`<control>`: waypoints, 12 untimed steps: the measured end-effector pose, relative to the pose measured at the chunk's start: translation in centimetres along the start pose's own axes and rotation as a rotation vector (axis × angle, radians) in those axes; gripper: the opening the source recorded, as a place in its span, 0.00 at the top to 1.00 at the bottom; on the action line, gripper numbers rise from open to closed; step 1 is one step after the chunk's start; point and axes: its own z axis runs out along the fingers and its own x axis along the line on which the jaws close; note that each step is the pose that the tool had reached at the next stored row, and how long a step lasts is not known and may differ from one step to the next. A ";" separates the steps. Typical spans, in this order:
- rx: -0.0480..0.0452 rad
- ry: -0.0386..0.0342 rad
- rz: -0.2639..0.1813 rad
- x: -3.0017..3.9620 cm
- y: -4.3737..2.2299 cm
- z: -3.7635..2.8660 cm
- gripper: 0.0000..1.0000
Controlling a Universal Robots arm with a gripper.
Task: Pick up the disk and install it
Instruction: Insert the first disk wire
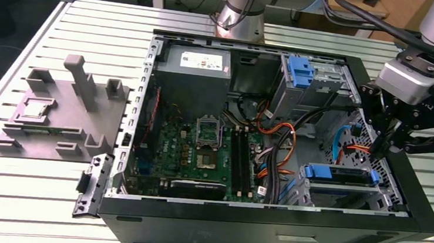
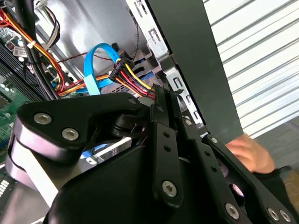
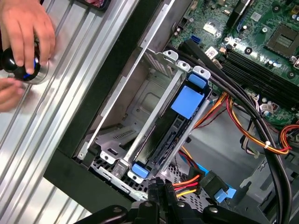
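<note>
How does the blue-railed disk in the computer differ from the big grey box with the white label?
The disk is small and flat with blue side rails; the grey box is far bulkier, with no blue. The disk lies at the exterior view's right, close to the tool; the grey box stands further left, away from it. Both sit inside the open computer case.

Disk [image 3: 164, 142] with blue rails seated on edge in metal drive cage [image 3: 140, 100].
</note>
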 end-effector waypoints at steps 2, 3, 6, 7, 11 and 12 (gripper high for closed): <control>-0.0047 0.0014 0.027 0.01 -0.01 0.00 0.83; -0.0074 0.0022 0.042 0.00 -0.01 0.00 0.83; -0.0165 0.0050 0.095 0.01 -0.01 0.00 0.83; -0.0199 0.0060 0.115 0.01 -0.01 0.00 0.83; -0.0320 0.0097 0.185 0.01 -0.01 0.00 0.83; -0.0351 0.0106 0.203 0.01 -0.01 0.01 0.83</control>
